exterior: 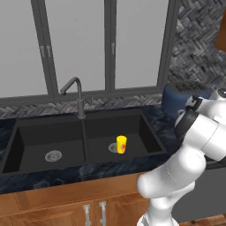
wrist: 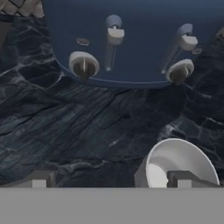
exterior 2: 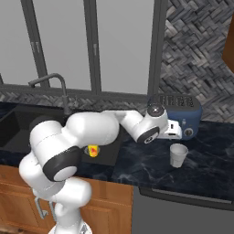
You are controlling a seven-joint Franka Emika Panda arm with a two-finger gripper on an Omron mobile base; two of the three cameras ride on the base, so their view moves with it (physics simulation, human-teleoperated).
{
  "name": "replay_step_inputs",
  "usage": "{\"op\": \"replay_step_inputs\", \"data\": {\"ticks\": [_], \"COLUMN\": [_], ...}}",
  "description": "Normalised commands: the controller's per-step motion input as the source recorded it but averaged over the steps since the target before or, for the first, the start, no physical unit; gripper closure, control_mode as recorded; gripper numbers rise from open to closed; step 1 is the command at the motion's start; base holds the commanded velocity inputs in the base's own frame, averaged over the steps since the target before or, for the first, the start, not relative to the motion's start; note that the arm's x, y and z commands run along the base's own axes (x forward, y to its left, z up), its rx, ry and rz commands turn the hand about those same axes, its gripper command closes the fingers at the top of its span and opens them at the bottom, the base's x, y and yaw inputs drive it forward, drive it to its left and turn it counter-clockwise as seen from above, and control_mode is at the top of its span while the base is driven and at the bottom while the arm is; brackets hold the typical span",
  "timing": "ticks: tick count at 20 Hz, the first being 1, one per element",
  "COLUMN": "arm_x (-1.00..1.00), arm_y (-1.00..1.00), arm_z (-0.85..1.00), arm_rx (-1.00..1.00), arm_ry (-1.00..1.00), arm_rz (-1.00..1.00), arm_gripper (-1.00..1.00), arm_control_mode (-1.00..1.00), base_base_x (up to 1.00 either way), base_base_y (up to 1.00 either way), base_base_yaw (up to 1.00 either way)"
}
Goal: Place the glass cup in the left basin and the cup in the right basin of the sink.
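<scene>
End effector [wrist: 109,179]: standing wide, holding nothing, hovering above the dark marbled desk [exterior 2: 201,155]. Glass cup [exterior 2: 178,155]: sitting upright on the desk, right beneath the end effector's one fingertip [wrist: 186,178], perhaps just clear of it. Blue toaster [exterior 2: 185,114]: standing behind it. Cup [exterior: 121,144]: standing upright in the right basin [exterior: 141,130]. Left basin [exterior: 35,141]: lying beyond the divider.

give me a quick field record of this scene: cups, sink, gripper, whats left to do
cup: yellow, upright in the right basin, beside its drain
glass cup: upright on the dark counter, in front of the blue toaster
left basin: holds only its drain
gripper: open, above the counter, one fingertip over the glass cup's rim, holding nothing
left to do: glass cup into the left basin
</scene>
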Motion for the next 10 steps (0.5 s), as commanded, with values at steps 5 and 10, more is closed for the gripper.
{"op": "replay_step_inputs", "data": {"ticks": [5,10], "arm_x": [0.00,0.00], "arm_y": [-0.24,-0.26], "arm_z": [-0.25,-0.21], "arm_rx": [0.00,0.00], "arm_ry": [0.01,0.02], "arm_rz": [0.00,0.00], "arm_gripper": [-1.00,-1.00], "arm_control_mode": [-1.00,-1.00], "base_base_x": [0.00,0.00], "base_base_y": [0.00,0.00], "base_base_yaw": [0.00,0.00]}}
